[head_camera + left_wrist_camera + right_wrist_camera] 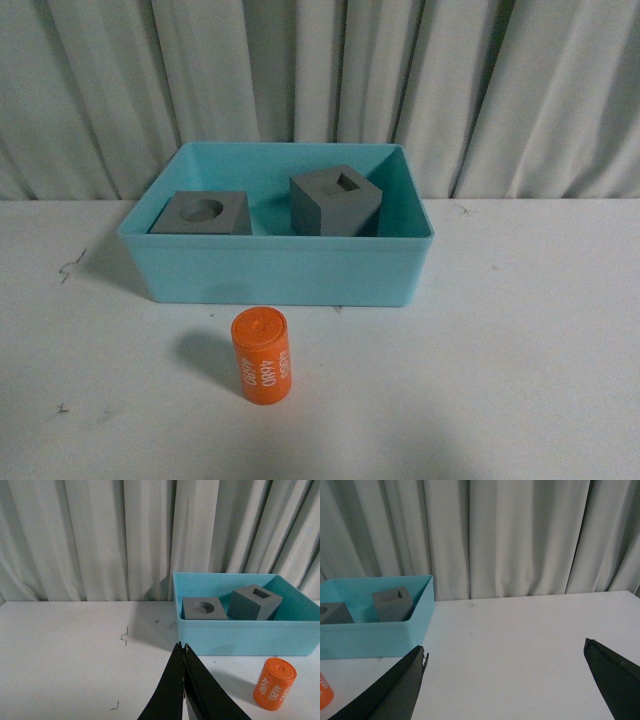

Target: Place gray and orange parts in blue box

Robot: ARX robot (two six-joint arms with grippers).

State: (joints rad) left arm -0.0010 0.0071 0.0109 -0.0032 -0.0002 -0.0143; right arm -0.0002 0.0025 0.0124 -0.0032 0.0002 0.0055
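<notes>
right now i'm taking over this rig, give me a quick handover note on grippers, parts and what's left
Left gripper: shut, holding nothing. Right gripper: open, empty. Neither touches a part.
Done: both gray cubes are inside the blue box, the round-recess cube toward the robot's left and the square-recess cube to its right.
Left to do: the orange cylinder sits on the table in front of the box, outside it. It has to go in.
</notes>
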